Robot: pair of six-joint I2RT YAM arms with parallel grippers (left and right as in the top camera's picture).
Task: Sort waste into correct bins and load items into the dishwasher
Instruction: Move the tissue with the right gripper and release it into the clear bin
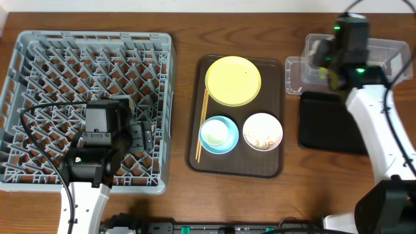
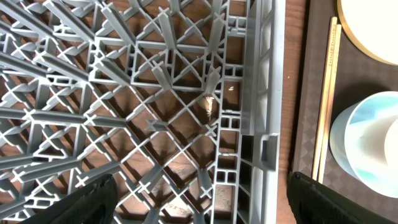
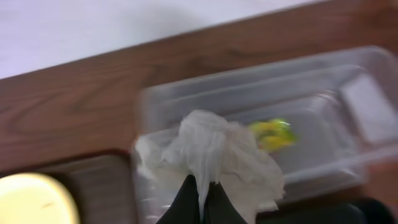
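right gripper pinched on crumpled white napkin, hanging over clear tub; snack wrapper in tub. left gripper spread wide, empty, over grey rack. yellow plate, blue bowl, white bowl, chopsticks on brown tray.

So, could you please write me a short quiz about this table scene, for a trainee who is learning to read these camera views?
1. True or false: a white cup stands inside the blue bowl on the brown tray.
2. Where does the green-and-yellow wrapper lie?
A) in the blue bowl
B) in the clear tub
C) on the brown tray
3. In a few words: what does the shut right gripper hold?

Key
1. True.
2. B.
3. A crumpled white napkin, held above the clear tub.
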